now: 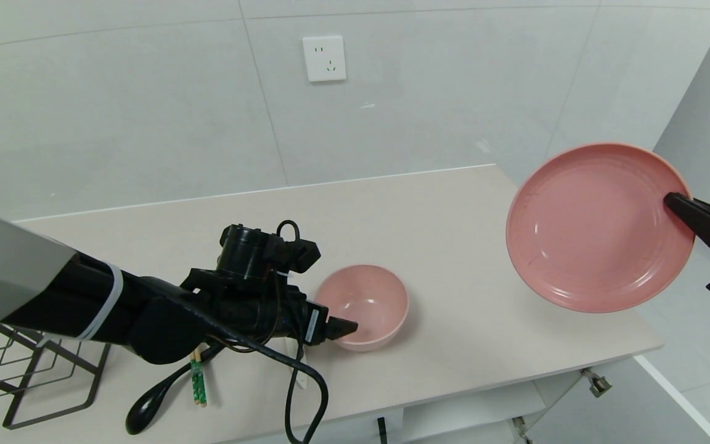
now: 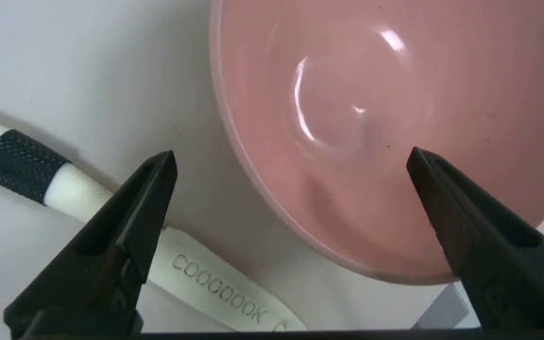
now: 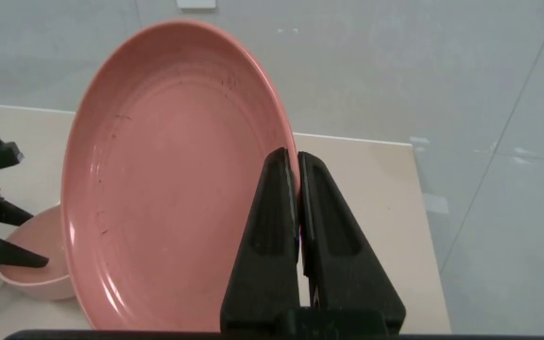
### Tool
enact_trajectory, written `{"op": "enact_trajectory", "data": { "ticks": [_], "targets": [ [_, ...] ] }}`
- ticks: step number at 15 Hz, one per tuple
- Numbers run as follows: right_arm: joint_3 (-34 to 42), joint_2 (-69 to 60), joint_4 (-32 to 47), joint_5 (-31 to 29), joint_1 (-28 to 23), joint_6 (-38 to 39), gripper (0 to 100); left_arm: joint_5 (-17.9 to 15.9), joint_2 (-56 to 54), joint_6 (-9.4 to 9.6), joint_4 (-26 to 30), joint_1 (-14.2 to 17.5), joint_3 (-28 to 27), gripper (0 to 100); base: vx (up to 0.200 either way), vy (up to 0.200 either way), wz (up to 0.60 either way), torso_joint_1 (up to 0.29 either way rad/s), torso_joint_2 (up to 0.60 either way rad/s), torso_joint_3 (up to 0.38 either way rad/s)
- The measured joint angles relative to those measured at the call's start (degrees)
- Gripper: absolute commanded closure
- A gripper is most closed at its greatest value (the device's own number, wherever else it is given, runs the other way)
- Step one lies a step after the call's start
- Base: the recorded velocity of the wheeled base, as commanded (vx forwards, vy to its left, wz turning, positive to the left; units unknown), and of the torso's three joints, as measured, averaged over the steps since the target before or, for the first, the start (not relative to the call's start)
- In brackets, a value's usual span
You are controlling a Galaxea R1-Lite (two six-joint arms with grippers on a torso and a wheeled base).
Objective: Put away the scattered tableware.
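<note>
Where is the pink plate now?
Head view, right side: the plate is tilted in the air near the table, rim pinched by the right end effector.

My left arm (image 1: 145, 308) hides the tops of the chopsticks (image 1: 198, 385) and black spoon (image 1: 145, 414) by the counter's (image 1: 453, 259) front edge. The wire rack (image 1: 47, 413) is cut off. My right gripper (image 3: 297, 165) covers some of the plate's (image 3: 168, 170) rim.
</note>
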Motion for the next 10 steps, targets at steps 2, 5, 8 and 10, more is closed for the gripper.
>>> {"op": "enact_trajectory", "data": {
  "ticks": [2, 5, 8, 10],
  "targets": [
    [0.0, 0.0, 0.02, 0.0, 0.0, 0.0, 100, 0.02, 0.41, -0.05, -0.26, -0.33, 0.2, 100, 0.0, 0.0, 0.0, 0.0, 0.0, 0.0],
    [0.0, 0.0, 0.02, 0.0, 0.0, 0.0, 100, 0.05, 0.52, -0.05, -2.83, -0.6, 0.44, 100, 0.0, 0.0, 0.0, 0.0, 0.0, 0.0],
    [0.0, 0.0, 0.0, 0.0, 0.02, 0.0, 100, 1.3, -0.74, 0.06, -9.03, -0.61, 0.83, 100, 0.0, 0.0, 0.0, 0.0, 0.0, 0.0],
    [0.02, 0.0, 0.02, 0.01, 0.0, -0.02, 100, 3.15, -2.78, 0.41, -14.29, -0.63, 1.6, 100, 0.0, 0.0, 0.0, 0.0, 0.0, 0.0]
  ]
}}
